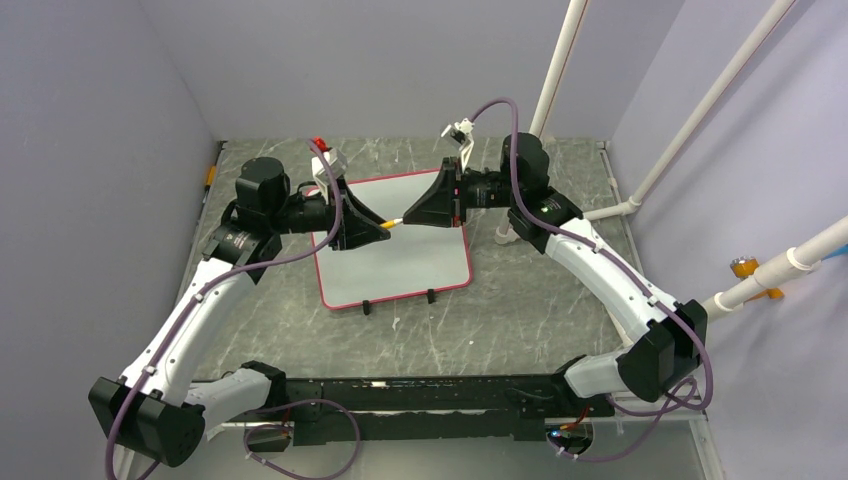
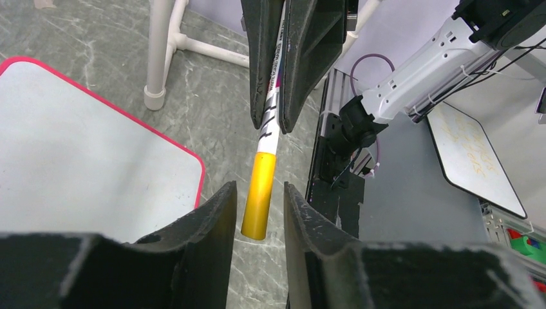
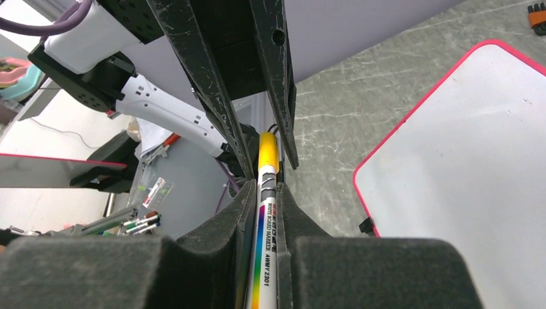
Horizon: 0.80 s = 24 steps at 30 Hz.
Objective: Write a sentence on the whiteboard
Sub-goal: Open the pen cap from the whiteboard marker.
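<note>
The whiteboard (image 1: 400, 262) lies flat on the table, glossy white with a red-pink frame and two black clips (image 1: 366, 306) on its near edge. It also shows in the left wrist view (image 2: 77, 161) and the right wrist view (image 3: 463, 193). No sentence shows on it. My right gripper (image 1: 415, 216) (image 3: 265, 190) is shut on the white barrel of a marker (image 3: 265, 225), held above the board. The marker's yellow cap (image 2: 259, 193) (image 1: 393, 224) points at my left gripper (image 1: 375, 226) (image 2: 257, 190). That gripper is open, its jaws on either side of the cap with small gaps.
White pipes (image 1: 560, 70) stand at the back right, one foot (image 2: 156, 96) near the board's corner. Beyond the table lie a small dark-framed board with faint writing (image 2: 473, 154) and several pens (image 3: 138, 222). A small orange object (image 1: 210, 177) sits at the left wall.
</note>
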Motion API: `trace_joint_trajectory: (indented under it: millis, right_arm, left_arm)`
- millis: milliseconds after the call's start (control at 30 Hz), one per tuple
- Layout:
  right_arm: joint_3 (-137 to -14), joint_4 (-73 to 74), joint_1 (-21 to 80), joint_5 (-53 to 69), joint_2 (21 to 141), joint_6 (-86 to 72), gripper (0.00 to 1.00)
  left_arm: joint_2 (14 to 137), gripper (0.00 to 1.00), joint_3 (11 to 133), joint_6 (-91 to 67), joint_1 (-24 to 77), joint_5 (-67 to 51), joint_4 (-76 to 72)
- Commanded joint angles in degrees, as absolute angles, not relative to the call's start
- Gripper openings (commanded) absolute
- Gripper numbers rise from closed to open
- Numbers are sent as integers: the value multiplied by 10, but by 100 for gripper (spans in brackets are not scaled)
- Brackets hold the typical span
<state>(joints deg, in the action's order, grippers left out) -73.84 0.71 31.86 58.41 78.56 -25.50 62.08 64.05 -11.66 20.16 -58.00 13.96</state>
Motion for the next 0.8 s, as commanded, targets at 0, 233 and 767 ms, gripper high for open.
trace_joint_trajectory:
  millis: [0, 233, 767]
  right_arm:
    - [-739, -38, 317, 586, 771, -263, 0]
    - [-730, -41, 317, 595, 776, -262, 0]
    - [-627, -68, 227, 552, 683, -310, 0]
  left_arm:
    - [615, 34, 653, -112, 200, -605, 105]
    - [609, 0, 651, -117, 200, -587, 104]
    - [596, 0, 647, -96, 179, -569, 119]
